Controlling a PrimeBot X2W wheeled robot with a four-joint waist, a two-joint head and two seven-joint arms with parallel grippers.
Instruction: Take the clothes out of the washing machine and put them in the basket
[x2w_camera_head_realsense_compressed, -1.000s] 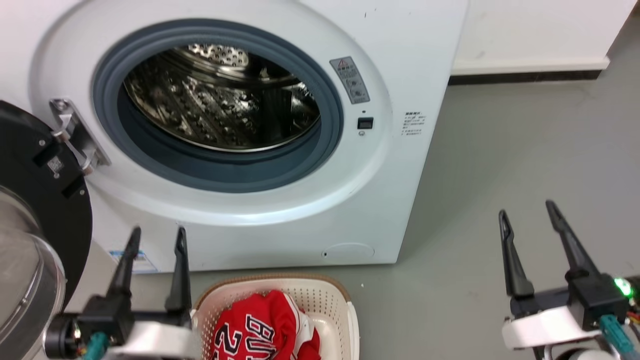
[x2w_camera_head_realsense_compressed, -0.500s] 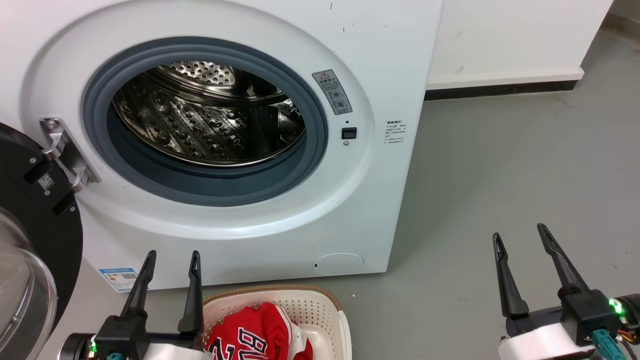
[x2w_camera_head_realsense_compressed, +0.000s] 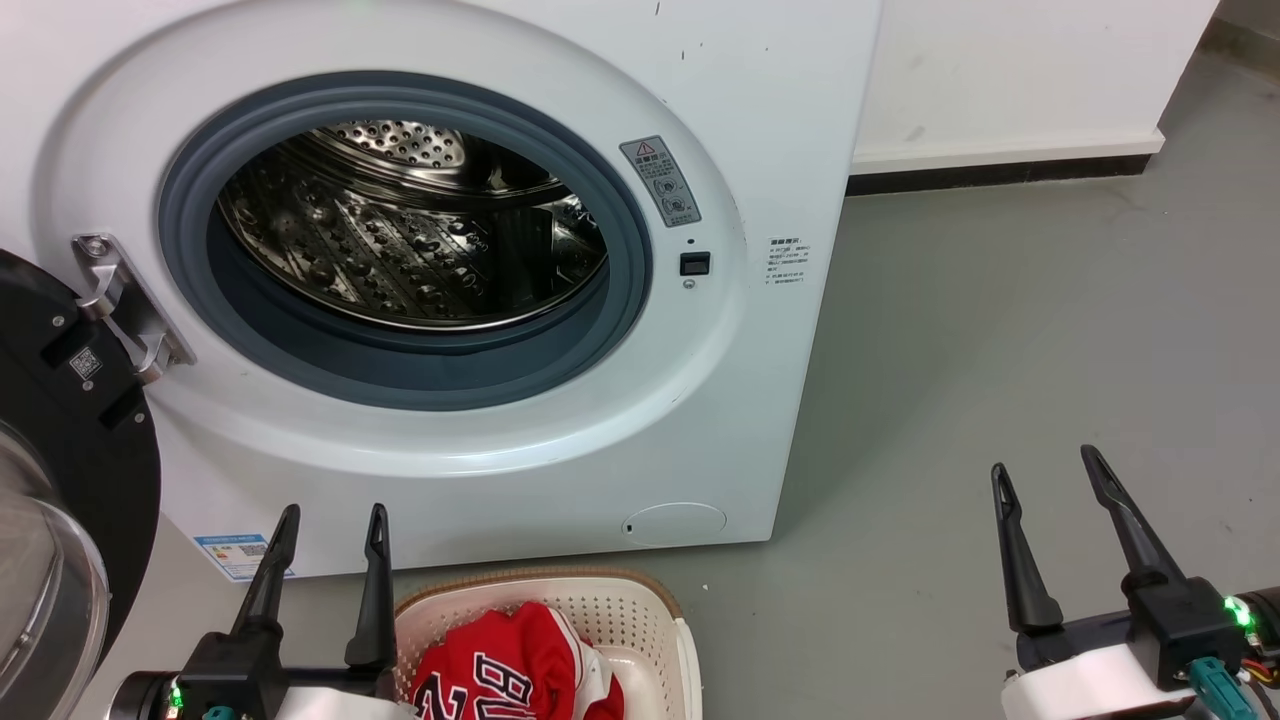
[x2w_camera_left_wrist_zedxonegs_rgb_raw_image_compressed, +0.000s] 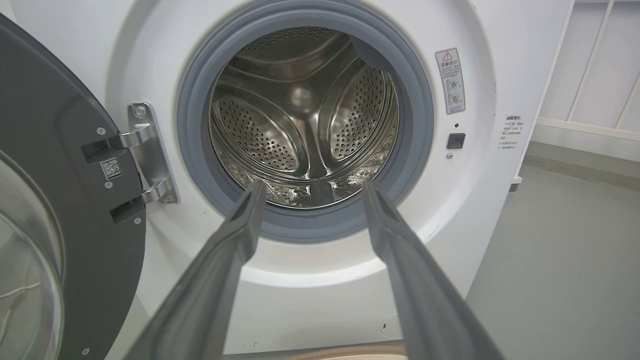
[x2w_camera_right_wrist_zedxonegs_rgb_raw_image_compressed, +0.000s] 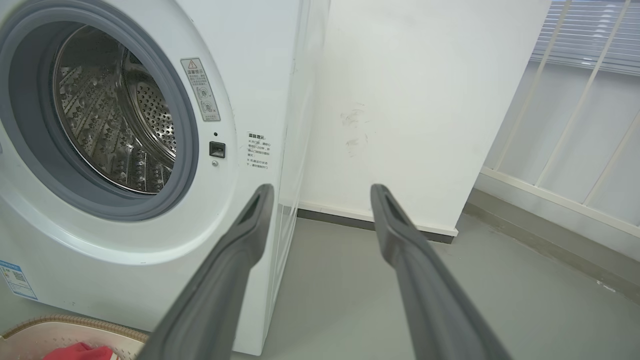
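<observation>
Grey floor (x2w_camera_head_realsense_compressed: 1000, 350) runs from a white wall (x2w_camera_head_realsense_compressed: 1000, 80) to the washing machine (x2w_camera_head_realsense_compressed: 780, 150) in the head view. Its round door (x2w_camera_head_realsense_compressed: 70, 480) hangs open at the left, and the steel drum (x2w_camera_head_realsense_compressed: 400, 250) shows bare metal, with no cloth that we can see. Just in front of the machine sits the basket (x2w_camera_head_realsense_compressed: 640, 610), with the red clothes (x2w_camera_head_realsense_compressed: 500, 665) lying inside it. We see the left gripper (x2w_camera_head_realsense_compressed: 333, 512) low beside the basket's left rim, its jaws parted by a modest gap and holding nothing. The right gripper (x2w_camera_head_realsense_compressed: 1043, 460) stands well apart over bare floor, jaws just as wide, also empty. From the left wrist view we look straight into the drum between two spread dark fingers (x2w_camera_left_wrist_zedxonegs_rgb_raw_image_compressed: 225, 260): perforated walls and nothing red, though the lowest front part lies behind the grey ring (x2w_camera_left_wrist_zedxonegs_rgb_raw_image_compressed: 310, 225). These jaws touch nothing. From the right wrist view the jaws frame the machine's corner and the wall, apart and empty, with a corner of the basket and a scrap of red at the bottom left. We judge the unloading all but done. The next move calls for a check of the drum's hidden lower lip, and a reach inside by the left arm only if cloth turns up.
</observation>
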